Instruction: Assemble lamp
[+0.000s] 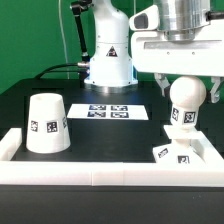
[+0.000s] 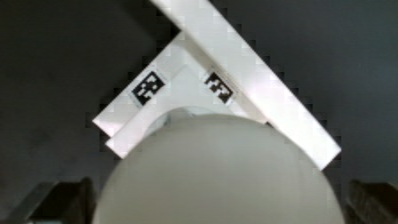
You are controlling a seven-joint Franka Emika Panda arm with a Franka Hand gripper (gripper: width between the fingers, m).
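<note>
pincer (image 1: pixel 186 85) open astride the bulb (image 1: pixel 185 98) on the base (image 1: pixel 180 148).

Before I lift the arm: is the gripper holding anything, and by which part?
Nothing is held. The gripper is open, its fingers standing apart on either side of the round white plastic bulb, which stands on the flat square white base.

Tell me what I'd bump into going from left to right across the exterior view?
Large white tapered plastic shade → flat white marker board with black tags → round white bulb standing on the flat square white base, under the robot's open hand.
</note>
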